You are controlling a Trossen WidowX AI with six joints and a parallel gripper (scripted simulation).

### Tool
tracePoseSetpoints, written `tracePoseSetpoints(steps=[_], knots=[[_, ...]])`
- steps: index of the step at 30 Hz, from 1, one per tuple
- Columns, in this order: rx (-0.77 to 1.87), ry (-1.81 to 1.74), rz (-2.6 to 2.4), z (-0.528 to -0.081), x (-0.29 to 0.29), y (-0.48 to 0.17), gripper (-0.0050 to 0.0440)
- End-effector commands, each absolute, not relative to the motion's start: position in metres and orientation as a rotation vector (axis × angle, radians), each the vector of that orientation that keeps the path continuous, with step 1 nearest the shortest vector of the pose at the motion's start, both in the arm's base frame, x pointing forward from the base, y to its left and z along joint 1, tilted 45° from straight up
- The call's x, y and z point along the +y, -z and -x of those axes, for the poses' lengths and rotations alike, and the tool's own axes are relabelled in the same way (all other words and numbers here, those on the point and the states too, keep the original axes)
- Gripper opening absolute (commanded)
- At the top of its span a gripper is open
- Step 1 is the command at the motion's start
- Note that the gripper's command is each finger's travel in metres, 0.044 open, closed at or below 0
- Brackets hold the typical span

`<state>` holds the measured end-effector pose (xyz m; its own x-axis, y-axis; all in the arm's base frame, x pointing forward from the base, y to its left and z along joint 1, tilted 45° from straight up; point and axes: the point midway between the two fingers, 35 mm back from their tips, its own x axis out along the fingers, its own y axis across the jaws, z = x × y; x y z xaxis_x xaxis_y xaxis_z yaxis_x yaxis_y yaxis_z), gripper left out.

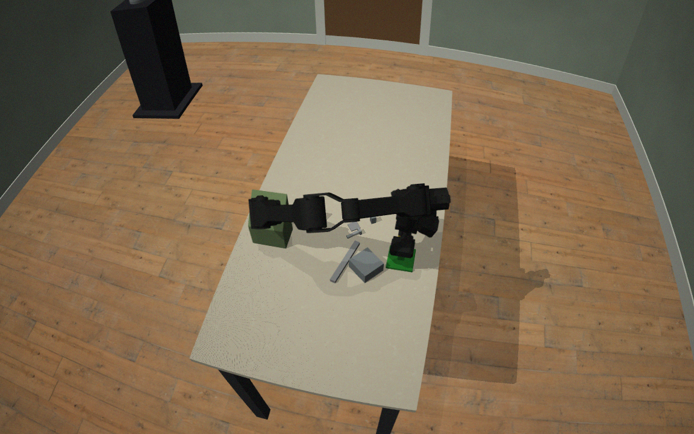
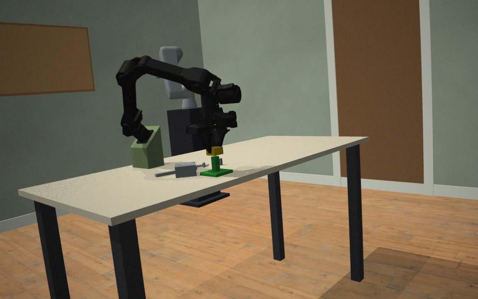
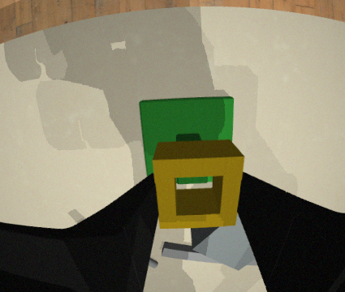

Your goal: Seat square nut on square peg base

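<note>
misalignment is the risk: the black tool (image 2: 214,144), clamped on the yellow square nut (image 2: 214,150), holds it just above the green square peg (image 2: 215,162) near the desk's (image 2: 307,148) right edge; an off-centre hole would jam on the peg top.

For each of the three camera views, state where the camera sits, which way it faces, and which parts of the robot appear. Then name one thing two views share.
Top: high overhead, angled down at the table; the whole arm shows.
Exterior: at standing height off a table corner, facing the far wall; the arm shows side-on, its gripper shut on the yellow square nut.
Wrist: on the arm, looking down past both fingers.
Shared: exterior and wrist both show the nut above the green peg base.
</note>
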<state>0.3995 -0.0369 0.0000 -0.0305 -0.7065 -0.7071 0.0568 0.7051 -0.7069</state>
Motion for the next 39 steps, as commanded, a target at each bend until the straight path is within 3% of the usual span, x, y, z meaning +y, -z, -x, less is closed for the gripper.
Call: tracePoseSetpoints(steps=[1, 39], knots=[[1.475, 0.664, 0.561, -0.4012, -0.0364, -0.0044, -0.0050], [1.475, 0.664, 0.561, -0.4008, -0.0389, -0.0016, -0.0050]])
